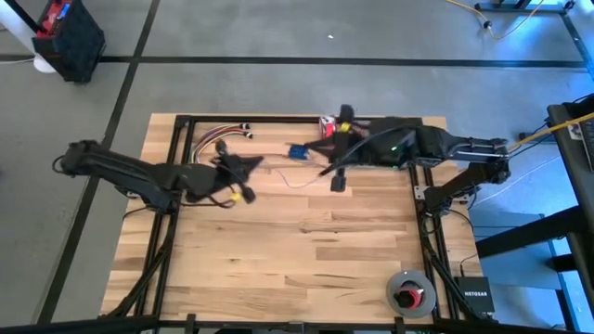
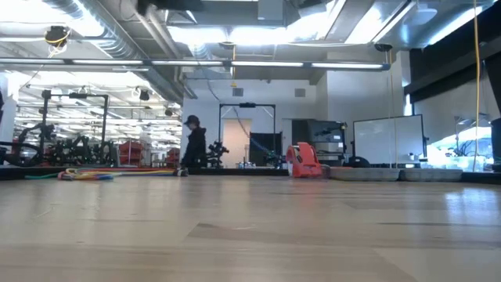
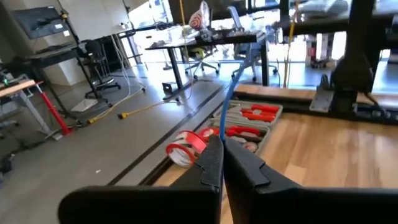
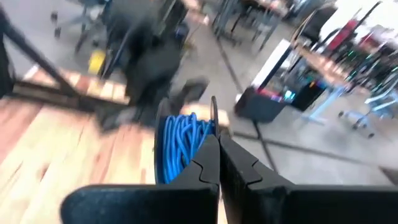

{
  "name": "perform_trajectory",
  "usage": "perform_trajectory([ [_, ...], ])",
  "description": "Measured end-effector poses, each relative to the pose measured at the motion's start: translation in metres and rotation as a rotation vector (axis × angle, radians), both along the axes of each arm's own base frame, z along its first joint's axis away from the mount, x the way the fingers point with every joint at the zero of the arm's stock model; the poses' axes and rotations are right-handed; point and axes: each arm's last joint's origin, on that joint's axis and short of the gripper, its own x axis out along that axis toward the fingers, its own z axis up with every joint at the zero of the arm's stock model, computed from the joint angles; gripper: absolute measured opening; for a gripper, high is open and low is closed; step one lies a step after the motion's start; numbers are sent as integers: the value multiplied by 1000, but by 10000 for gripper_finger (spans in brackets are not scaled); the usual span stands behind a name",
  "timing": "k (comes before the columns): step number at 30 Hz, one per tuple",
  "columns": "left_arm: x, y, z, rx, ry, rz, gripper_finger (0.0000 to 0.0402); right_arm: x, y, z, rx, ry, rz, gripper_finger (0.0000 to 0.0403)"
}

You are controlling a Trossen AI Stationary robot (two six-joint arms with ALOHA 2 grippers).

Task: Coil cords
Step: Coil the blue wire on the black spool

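Two claws of mine are both pinched tight: my left gripper (image 3: 221,149) clamps the thin, string-like blue cord (image 3: 231,99), which runs in a slack curve from my matte black fingertips, and my right gripper (image 4: 217,155) holds a bunched coil of the same glossy blue wire. Seen from above, both sit in the upper middle of the frame, the coil (image 1: 297,152) between them near the far edge of the pale plank table (image 1: 297,260). Bare wood fills the whole lower half, with a round spool (image 1: 409,293) at lower right.
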Motion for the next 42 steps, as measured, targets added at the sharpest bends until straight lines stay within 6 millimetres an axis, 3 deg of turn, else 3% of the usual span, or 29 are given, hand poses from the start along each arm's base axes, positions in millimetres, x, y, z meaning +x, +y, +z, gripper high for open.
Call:
perform_trajectory([
  [5, -34, 6, 22, -40, -90, -17, 0, 14, 0, -21, 4, 128, -23, 0],
  [10, -47, 5, 33, -89, -168, -160, 0, 44, 0, -52, -105, 255, -108, 0],
  [18, -38, 2, 35, -106, -217, -206, 0, 88, 1, -91, -167, 313, -149, 0],
  [24, -23, -5, 30, -109, -220, -229, 0, 108, -1, -103, -164, 261, -198, 0],
  [34, 19, -20, -1, -100, -120, -252, 0, 117, -2, -86, -53, 45, -141, 0],
  [42, 46, -21, -26, -58, -40, -134, 0, 92, -2, -51, -24, -66, -82, 0],
])
